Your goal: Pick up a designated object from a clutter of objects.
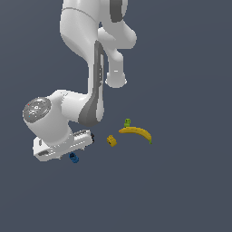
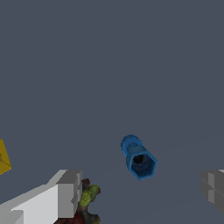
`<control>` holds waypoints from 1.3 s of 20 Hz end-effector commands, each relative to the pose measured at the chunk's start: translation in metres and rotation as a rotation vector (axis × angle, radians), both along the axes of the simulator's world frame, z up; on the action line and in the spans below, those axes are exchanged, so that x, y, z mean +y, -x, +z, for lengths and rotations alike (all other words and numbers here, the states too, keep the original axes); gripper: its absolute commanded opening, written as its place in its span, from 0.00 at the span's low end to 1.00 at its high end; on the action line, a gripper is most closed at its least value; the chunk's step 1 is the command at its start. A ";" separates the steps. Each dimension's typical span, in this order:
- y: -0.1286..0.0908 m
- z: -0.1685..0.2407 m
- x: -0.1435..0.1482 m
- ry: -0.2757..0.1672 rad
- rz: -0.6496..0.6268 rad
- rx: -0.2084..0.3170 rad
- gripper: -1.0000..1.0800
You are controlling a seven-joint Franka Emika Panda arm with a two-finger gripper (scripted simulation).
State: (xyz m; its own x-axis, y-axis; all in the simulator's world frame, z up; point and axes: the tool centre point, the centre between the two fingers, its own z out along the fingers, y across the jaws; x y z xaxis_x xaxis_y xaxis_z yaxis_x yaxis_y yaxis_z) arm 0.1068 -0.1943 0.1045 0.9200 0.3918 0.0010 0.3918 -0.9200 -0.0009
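Gripper point(image 2: 138, 194): fingers point(image 2: 65, 192) standing apart, flanking 1 blue knobbly cylinder point(image 2: 139, 158) without touching; yellow block point(image 2: 3, 157) lying nearby.

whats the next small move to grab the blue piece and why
Probably lower straight down, then close. In the wrist view the blue piece lies between the open gripper's fingers, untouched, with the dark clump right beside one finger, so a sideways shift seems risky.
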 end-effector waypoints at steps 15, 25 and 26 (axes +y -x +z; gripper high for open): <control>0.001 -0.042 -0.009 0.001 0.015 0.001 0.96; 0.000 -0.062 -0.009 0.001 0.017 0.000 0.00; 0.000 -0.062 -0.009 0.001 0.017 0.000 0.00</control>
State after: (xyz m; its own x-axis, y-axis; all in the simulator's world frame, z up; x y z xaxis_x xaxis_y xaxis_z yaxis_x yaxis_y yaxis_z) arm 0.1069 -0.2035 0.0427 0.9132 0.4074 -0.0006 0.4074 -0.9132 -0.0006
